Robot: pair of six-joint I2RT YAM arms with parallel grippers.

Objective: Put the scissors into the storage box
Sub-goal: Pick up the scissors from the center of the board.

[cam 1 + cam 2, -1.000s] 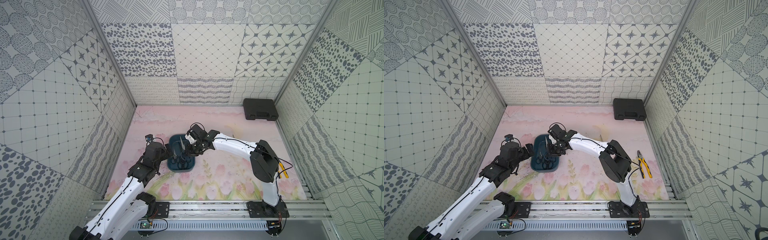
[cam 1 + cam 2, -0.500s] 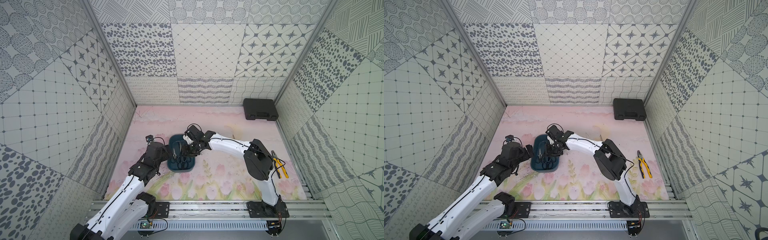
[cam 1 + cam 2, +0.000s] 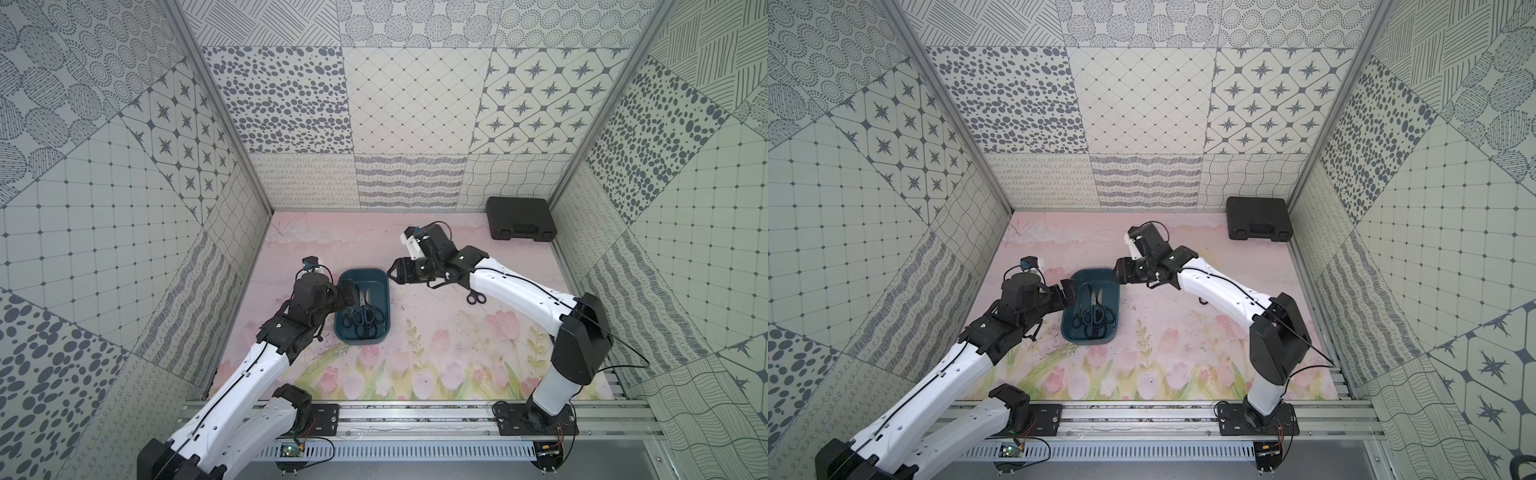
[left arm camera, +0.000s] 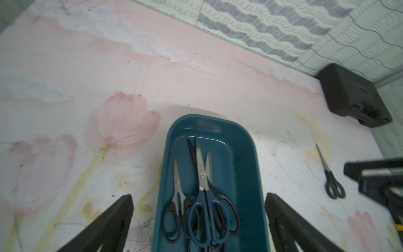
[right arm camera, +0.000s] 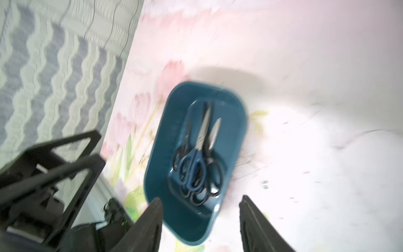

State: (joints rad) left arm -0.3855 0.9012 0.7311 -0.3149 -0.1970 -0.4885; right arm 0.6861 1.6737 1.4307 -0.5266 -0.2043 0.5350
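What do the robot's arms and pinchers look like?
The left arm and right arm match: smooth white tubes joined by chunky black joints, with thin black cables running along them. The left gripper and right gripper are black, each with two pointed, wedge-shaped fingers. Both arms stand on black plates bolted to a silver rail.

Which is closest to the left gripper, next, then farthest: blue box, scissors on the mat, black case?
In a top view:
1. blue box: right at the left gripper.
2. scissors on the mat: out on the right side.
3. black case: far right back corner.
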